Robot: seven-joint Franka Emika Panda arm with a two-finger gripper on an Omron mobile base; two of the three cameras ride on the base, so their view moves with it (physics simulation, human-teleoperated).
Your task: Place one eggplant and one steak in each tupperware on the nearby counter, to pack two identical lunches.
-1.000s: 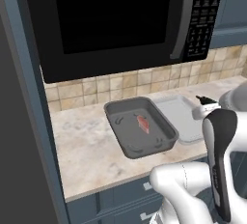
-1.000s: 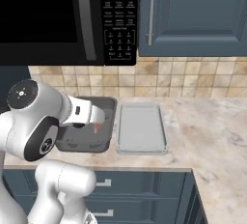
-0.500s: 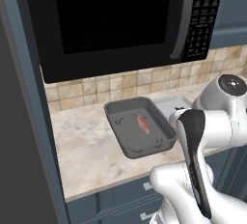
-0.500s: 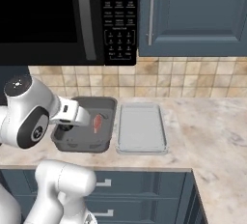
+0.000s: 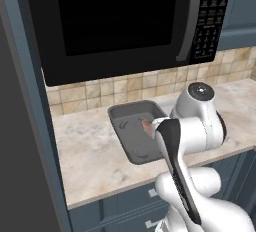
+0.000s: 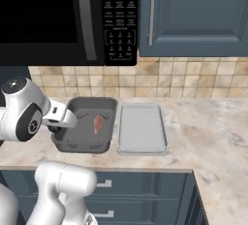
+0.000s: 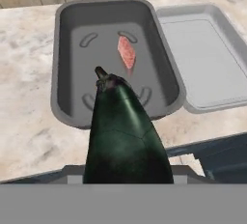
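Observation:
A dark green-black eggplant (image 7: pixel 126 136) fills the lower middle of the hand view, with my gripper shut on it and its fingertips hidden behind it. The stem end reaches past the near rim of the dark grey tupperware (image 7: pixel 65 49). One red steak (image 7: pixel 127 52) lies on that tub's floor. The pale grey tupperware (image 7: pixel 212 49) stands right beside it with nothing in it. From the right base view my hand (image 6: pixel 62 118) hangs at the left rim of the dark tub (image 6: pixel 92 104), the steak (image 6: pixel 98 123) inside, the pale tray (image 6: pixel 142 127) to its right.
Both containers sit on the beige counter (image 6: pixel 208 127), with a tiled backsplash behind. A black microwave (image 6: pixel 58 20) hangs low over the tub. Blue-grey drawer fronts (image 6: pixel 145 190) run below the counter edge. In the left base view my arm (image 5: pixel 195 126) covers the tray.
The arm has swung left, carrying the hand from above the dark tub's middle to its left rim. The eggplant has stayed in the grip. Steak and containers have not moved.

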